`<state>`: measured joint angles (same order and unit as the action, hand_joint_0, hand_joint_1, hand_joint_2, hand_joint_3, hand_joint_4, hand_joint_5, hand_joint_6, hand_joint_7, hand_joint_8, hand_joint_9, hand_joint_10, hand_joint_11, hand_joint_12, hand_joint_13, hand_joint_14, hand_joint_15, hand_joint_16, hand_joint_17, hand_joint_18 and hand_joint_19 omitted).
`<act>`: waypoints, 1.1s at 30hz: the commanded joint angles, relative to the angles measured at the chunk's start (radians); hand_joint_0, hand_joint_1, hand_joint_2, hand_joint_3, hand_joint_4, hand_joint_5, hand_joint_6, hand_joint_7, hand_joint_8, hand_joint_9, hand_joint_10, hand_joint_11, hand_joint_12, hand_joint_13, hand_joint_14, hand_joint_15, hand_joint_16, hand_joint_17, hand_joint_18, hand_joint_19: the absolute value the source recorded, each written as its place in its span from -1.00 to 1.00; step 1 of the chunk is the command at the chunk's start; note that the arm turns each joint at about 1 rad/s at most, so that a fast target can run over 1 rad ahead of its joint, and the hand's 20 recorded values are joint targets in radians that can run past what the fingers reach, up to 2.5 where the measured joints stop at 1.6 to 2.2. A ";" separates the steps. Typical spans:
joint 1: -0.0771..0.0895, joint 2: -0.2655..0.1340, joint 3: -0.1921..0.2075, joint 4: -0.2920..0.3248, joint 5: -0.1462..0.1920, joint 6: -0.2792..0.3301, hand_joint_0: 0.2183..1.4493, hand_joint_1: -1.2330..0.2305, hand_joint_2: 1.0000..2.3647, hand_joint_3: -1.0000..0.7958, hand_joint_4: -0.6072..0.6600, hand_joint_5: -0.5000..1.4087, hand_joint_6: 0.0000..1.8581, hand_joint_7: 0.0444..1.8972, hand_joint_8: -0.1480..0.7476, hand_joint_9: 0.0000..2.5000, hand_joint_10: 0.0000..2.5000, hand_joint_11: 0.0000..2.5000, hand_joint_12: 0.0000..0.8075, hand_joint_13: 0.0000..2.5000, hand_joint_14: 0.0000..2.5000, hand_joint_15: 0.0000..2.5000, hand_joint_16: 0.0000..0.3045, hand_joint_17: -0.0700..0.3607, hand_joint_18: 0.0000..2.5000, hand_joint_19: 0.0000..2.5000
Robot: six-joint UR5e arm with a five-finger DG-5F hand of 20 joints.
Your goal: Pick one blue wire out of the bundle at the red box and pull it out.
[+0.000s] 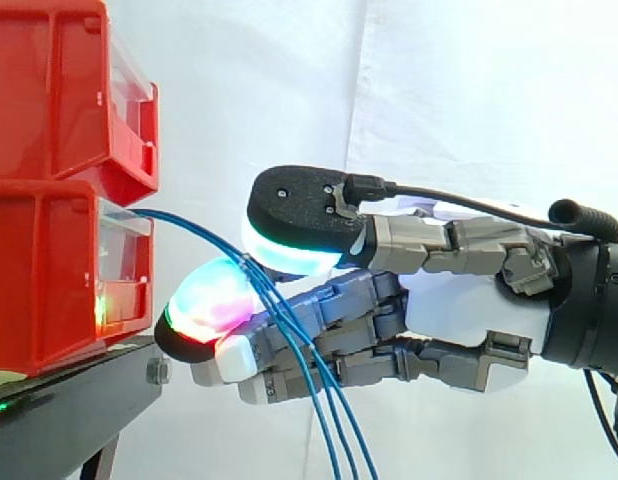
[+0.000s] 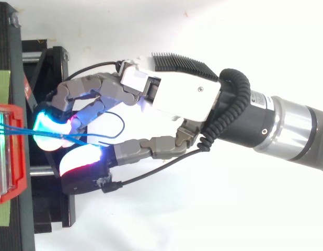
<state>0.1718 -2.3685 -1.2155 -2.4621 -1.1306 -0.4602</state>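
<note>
Blue wires (image 1: pixel 189 228) leave the front of the lower red box (image 1: pixel 49 270), arc right and down, and hang past the bottom edge as three strands. My hand (image 1: pixel 459 305) reaches in from the right, just in front of the box. Its fingers are curled, with the cyan-green glowing thumb pad (image 1: pixel 289 258) above and a red-magenta pad (image 1: pixel 209 298) below. The wires run between these two pads and look pinched there. How many strands are caught is unclear. From above, the wires (image 2: pixel 15 130) stretch from the red box (image 2: pixel 10 157) into the hand (image 2: pixel 177 97).
A second red box (image 1: pixel 49 90) is stacked on the lower one. Both stand on a black stand (image 1: pixel 69 410) at the left. A white curtain hangs behind. The arm fills the right side.
</note>
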 commanded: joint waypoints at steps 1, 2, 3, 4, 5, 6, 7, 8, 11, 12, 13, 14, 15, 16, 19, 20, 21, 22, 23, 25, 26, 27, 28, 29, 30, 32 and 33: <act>-0.002 0.000 0.001 -0.001 0.000 0.000 -0.44 -0.20 -0.98 -0.12 0.32 -0.63 -0.02 0.02 0.11 -0.33 -0.99 -0.67 0.07 -0.57 -0.99 -0.82 -0.62 -0.07 -0.65 -0.80; 0.000 0.000 0.001 -0.001 0.000 0.000 -0.44 -0.21 -0.98 -0.11 0.31 -0.63 -0.02 0.03 0.13 -0.33 -0.99 -0.66 0.08 -0.56 -0.99 -0.81 -0.61 -0.06 -0.64 -0.80; -0.002 0.000 0.001 -0.001 0.000 0.000 -0.44 -0.21 -0.98 -0.11 0.31 -0.63 -0.01 0.02 0.13 -0.33 -0.99 -0.66 0.08 -0.56 -0.99 -0.82 -0.61 -0.06 -0.64 -0.80; -0.002 0.000 0.001 -0.001 -0.002 0.000 -0.44 -0.22 -0.98 -0.09 0.30 -0.63 -0.01 0.02 0.13 -0.32 -0.99 -0.66 0.08 -0.56 -0.99 -0.81 -0.61 -0.05 -0.63 -0.80; -0.002 0.000 0.001 -0.001 -0.002 0.000 -0.44 -0.22 -0.98 -0.09 0.29 -0.63 0.00 0.02 0.14 -0.31 -0.99 -0.64 0.09 -0.55 -0.99 -0.80 -0.61 -0.05 -0.62 -0.79; -0.002 0.000 0.001 -0.001 -0.002 0.002 -0.44 -0.22 -0.98 -0.08 0.29 -0.63 0.00 0.03 0.14 -0.31 -0.99 -0.64 0.10 -0.55 -0.99 -0.80 -0.61 -0.05 -0.62 -0.80; -0.002 0.000 0.001 -0.001 -0.003 0.003 -0.44 -0.22 -0.98 -0.06 0.28 -0.63 0.00 0.02 0.14 -0.31 -0.99 -0.63 0.11 -0.53 -0.99 -0.80 -0.60 -0.04 -0.61 -0.79; -0.003 0.000 0.001 -0.001 -0.003 0.003 -0.44 -0.22 -0.98 -0.05 0.27 -0.63 0.01 0.02 0.15 -0.30 -0.99 -0.63 0.12 -0.52 -0.99 -0.79 -0.60 -0.04 -0.60 -0.79; -0.005 0.000 0.002 -0.001 -0.003 0.006 -0.43 -0.23 -0.98 -0.03 0.25 -0.63 0.01 0.02 0.16 -0.28 -0.99 -0.60 0.13 -0.51 -0.99 -0.77 -0.60 -0.04 -0.59 -0.78; -0.006 0.000 0.004 -0.001 -0.003 0.009 -0.43 -0.23 -0.98 -0.03 0.25 -0.63 0.01 0.03 0.16 -0.28 -0.99 -0.60 0.13 -0.50 -0.99 -0.77 -0.60 -0.04 -0.59 -0.78; -0.006 0.000 0.004 -0.001 -0.003 0.011 -0.42 -0.23 -0.98 -0.03 0.26 -0.63 0.01 0.02 0.17 -0.28 -0.99 -0.60 0.13 -0.50 -0.99 -0.76 -0.60 -0.03 -0.58 -0.78; -0.006 0.000 0.005 -0.001 -0.003 0.011 -0.42 -0.23 -0.98 -0.02 0.25 -0.63 0.02 0.02 0.17 -0.28 -0.99 -0.59 0.13 -0.49 -0.99 -0.76 -0.60 -0.03 -0.57 -0.78; -0.008 0.000 0.008 -0.001 -0.003 0.014 -0.42 -0.24 -0.98 -0.02 0.24 -0.63 0.02 0.01 0.17 -0.28 -0.99 -0.59 0.13 -0.49 -0.99 -0.76 -0.60 -0.03 -0.57 -0.77; -0.009 0.000 0.010 -0.005 -0.003 0.015 -0.42 -0.24 -0.98 -0.01 0.23 -0.63 0.02 0.01 0.18 -0.27 -0.99 -0.59 0.14 -0.48 -0.99 -0.75 -0.60 -0.03 -0.56 -0.77; -0.012 0.000 0.014 -0.014 -0.005 0.022 -0.42 -0.24 -0.98 -0.01 0.24 -0.62 0.02 -0.01 0.17 -0.27 -0.99 -0.59 0.15 -0.48 -0.99 -0.75 -0.59 -0.02 -0.56 -0.77; -0.014 0.000 0.016 -0.015 -0.003 0.022 -0.43 -0.23 -0.98 -0.02 0.26 -0.62 0.02 -0.05 0.19 -0.27 -0.99 -0.59 0.15 -0.48 -0.99 -0.75 -0.59 -0.02 -0.56 -0.76; -0.015 0.000 0.021 -0.021 -0.005 0.025 -0.43 -0.22 -0.98 -0.04 0.27 -0.62 0.02 -0.07 0.18 -0.27 -0.99 -0.59 0.16 -0.48 -0.99 -0.76 -0.59 -0.02 -0.56 -0.76; -0.015 0.000 0.022 -0.024 -0.005 0.026 -0.44 -0.21 -0.98 -0.07 0.30 -0.62 0.01 -0.03 0.17 -0.27 -0.99 -0.59 0.14 -0.48 -0.99 -0.75 -0.59 -0.03 -0.56 -0.75; -0.017 0.000 0.022 -0.028 -0.005 0.026 -0.44 -0.20 -0.98 -0.10 0.32 -0.62 0.00 0.00 0.16 -0.27 -0.99 -0.59 0.12 -0.49 -0.99 -0.75 -0.60 -0.05 -0.57 -0.74; -0.018 0.002 0.027 -0.040 -0.006 0.031 -0.46 -0.18 -0.98 -0.14 0.30 -0.62 0.00 -0.01 0.15 -0.27 -0.99 -0.59 0.11 -0.50 -0.99 -0.75 -0.62 -0.06 -0.58 -0.74; -0.020 0.000 0.030 -0.051 -0.006 0.032 -0.46 -0.17 -0.98 -0.15 0.30 -0.62 0.00 0.00 0.15 -0.27 -0.99 -0.59 0.10 -0.50 -0.99 -0.75 -0.62 -0.06 -0.58 -0.74; -0.021 0.000 0.033 -0.057 -0.008 0.035 -0.46 -0.17 -0.98 -0.14 0.30 -0.62 0.00 0.01 0.15 -0.27 -0.99 -0.59 0.11 -0.50 -0.99 -0.75 -0.61 -0.06 -0.58 -0.74; -0.023 0.002 0.034 -0.066 -0.009 0.038 -0.46 -0.16 -0.98 -0.10 0.29 -0.61 -0.01 0.05 0.18 -0.26 -0.99 -0.59 0.14 -0.49 -0.99 -0.75 -0.59 -0.03 -0.57 -0.74; -0.025 0.002 0.036 -0.075 -0.012 0.045 -0.44 -0.18 -0.98 -0.04 0.29 -0.60 0.00 0.07 0.23 -0.24 -0.99 -0.60 0.19 -0.46 -0.99 -0.74 -0.57 0.01 -0.53 -0.75; -0.026 0.002 0.037 -0.078 -0.014 0.048 -0.44 -0.18 -0.99 -0.03 0.28 -0.60 0.00 0.07 0.23 -0.24 -0.99 -0.60 0.20 -0.45 -0.99 -0.74 -0.57 0.01 -0.53 -0.75; -0.028 0.002 0.037 -0.083 -0.018 0.055 -0.43 -0.22 -0.99 0.03 0.26 -0.60 0.01 0.07 0.24 -0.23 -0.99 -0.59 0.20 -0.43 -0.99 -0.72 -0.56 0.02 -0.50 -0.75; -0.028 0.002 0.037 -0.084 -0.018 0.055 -0.43 -0.23 -0.99 0.03 0.25 -0.60 0.01 0.07 0.24 -0.23 -0.99 -0.59 0.20 -0.42 -0.99 -0.71 -0.57 0.02 -0.49 -0.74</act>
<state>0.1463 -2.3672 -1.1800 -2.5364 -1.1447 -0.4127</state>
